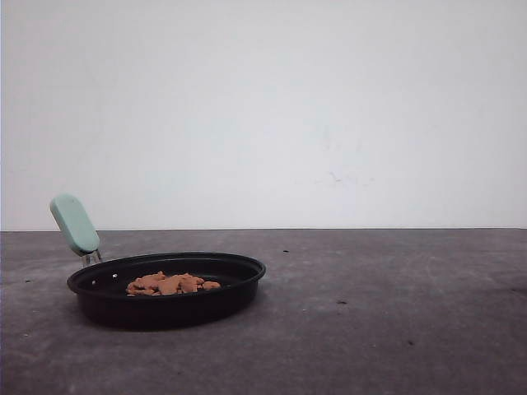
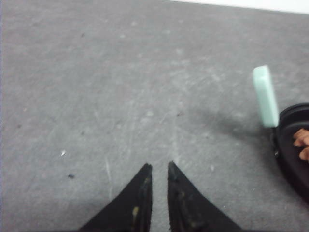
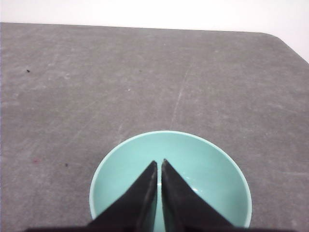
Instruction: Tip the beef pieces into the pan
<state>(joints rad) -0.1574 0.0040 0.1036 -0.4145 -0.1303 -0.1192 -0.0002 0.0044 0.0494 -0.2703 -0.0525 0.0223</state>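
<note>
Pour done: reddish-brown beef pieces (image 1: 171, 284) lie in the shallow black pan (image 1: 239, 265). Right gripper (image 3: 159, 163), nearly closed and empty, hovers over the empty teal bowl (image 3: 212, 164); next, retreat.

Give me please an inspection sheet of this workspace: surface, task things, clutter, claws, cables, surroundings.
Surface: grey table, scuffed, a few dark specks.
Task things: beef pieces lie inside the black pan; its mint handle points up.
Clutter: teal bowl, looks empty, under the right claw.
Claws: left claw nearly closed, holding nothing, above bare table; right claw closed, over the bowl.
Cables: nothing seen.
Surroundings: plain white wall.
</note>
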